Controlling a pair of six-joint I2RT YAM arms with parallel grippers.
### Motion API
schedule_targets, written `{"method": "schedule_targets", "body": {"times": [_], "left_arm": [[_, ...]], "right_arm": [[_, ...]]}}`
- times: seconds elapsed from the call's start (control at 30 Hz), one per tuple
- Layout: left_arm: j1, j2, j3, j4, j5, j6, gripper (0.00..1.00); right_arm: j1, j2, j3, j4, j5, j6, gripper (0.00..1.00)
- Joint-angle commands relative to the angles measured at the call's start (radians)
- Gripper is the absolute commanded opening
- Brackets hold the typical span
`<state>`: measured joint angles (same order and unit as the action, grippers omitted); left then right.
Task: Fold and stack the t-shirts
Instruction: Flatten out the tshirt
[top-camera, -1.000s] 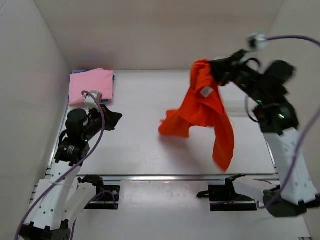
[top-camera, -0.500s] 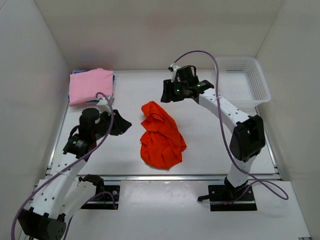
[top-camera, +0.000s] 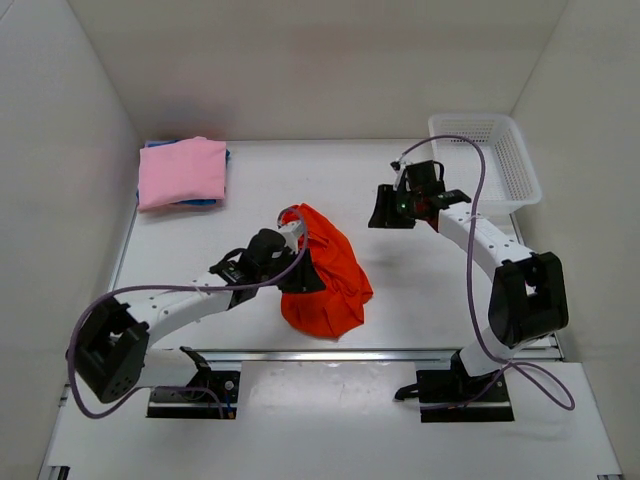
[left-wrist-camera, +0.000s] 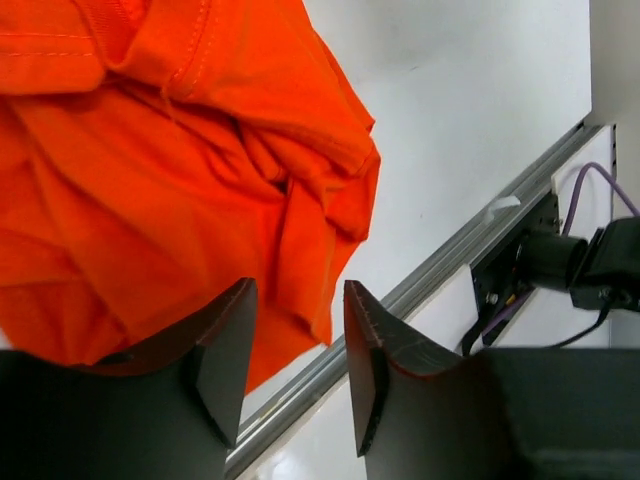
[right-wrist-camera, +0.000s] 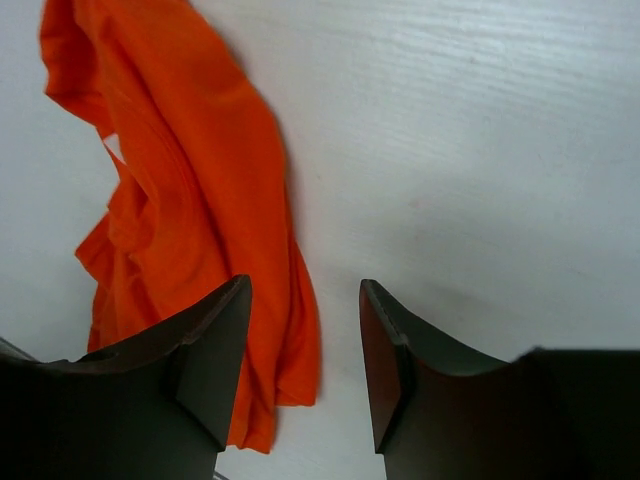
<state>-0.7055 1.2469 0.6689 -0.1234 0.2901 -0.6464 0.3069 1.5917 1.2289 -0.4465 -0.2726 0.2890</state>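
Note:
The bright orange-red t-shirt (top-camera: 328, 278) lies crumpled in a heap at the table's middle front. My left gripper (top-camera: 302, 272) is at its left edge, jaws open; in the left wrist view the orange cloth (left-wrist-camera: 170, 170) spreads just beyond the gripper (left-wrist-camera: 297, 300), with nothing pinched. My right gripper (top-camera: 384, 208) hovers open to the upper right of the heap; its wrist view shows the shirt (right-wrist-camera: 190, 200) down left of the gripper (right-wrist-camera: 303, 290), over bare table. The light pink t-shirt (top-camera: 181, 172) lies folded at the back left on the blue one (top-camera: 200, 203).
A white mesh basket (top-camera: 470, 119) stands at the back right corner. A metal rail (left-wrist-camera: 400, 300) runs along the table's front edge just past the orange heap. White walls close in the left, back and right sides.
The orange shirt, held aloft by the right gripper a second ago, now lies dropped on the table. The right arm has pulled back rightward, open. The left arm has reached over to the shirt and opened.

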Motion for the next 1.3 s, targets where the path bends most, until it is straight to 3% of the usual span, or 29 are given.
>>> {"method": "schedule_targets", "body": {"times": [0.0,0.17,0.3,0.8,0.83,0.9,0.93,1.0,1.27], "left_arm": [[-0.049,0.07,0.064,0.142,-0.068,-0.085,0.52],[-0.123,0.261,0.187,0.125,-0.105,-0.166,0.57],[-0.132,0.295,0.155,0.246,-0.129,-0.255,0.55],[-0.135,0.471,0.218,0.258,-0.187,-0.349,0.56],[-0.137,0.479,0.233,0.251,-0.183,-0.349,0.54],[-0.137,0.497,0.253,0.24,-0.177,-0.346,0.39],[-0.138,0.503,0.261,0.235,-0.169,-0.349,0.21],[-0.132,0.493,0.264,0.231,-0.167,-0.357,0.02],[-0.023,0.329,0.421,0.075,-0.066,-0.291,0.0]], "right_arm": [[-0.037,-0.073,-0.06,0.087,-0.034,0.002,0.45],[-0.089,-0.087,-0.126,0.126,-0.06,-0.001,0.44],[-0.126,-0.104,-0.17,0.156,-0.094,0.009,0.44],[-0.213,-0.174,-0.269,0.215,-0.206,0.006,0.43],[-0.221,-0.18,-0.281,0.219,-0.206,0.001,0.43],[-0.229,-0.187,-0.295,0.223,-0.223,0.002,0.42],[-0.233,-0.19,-0.304,0.221,-0.232,0.004,0.42],[-0.235,-0.2,-0.325,0.227,-0.238,-0.002,0.42],[-0.223,-0.252,-0.41,0.219,-0.24,0.002,0.41]]}}
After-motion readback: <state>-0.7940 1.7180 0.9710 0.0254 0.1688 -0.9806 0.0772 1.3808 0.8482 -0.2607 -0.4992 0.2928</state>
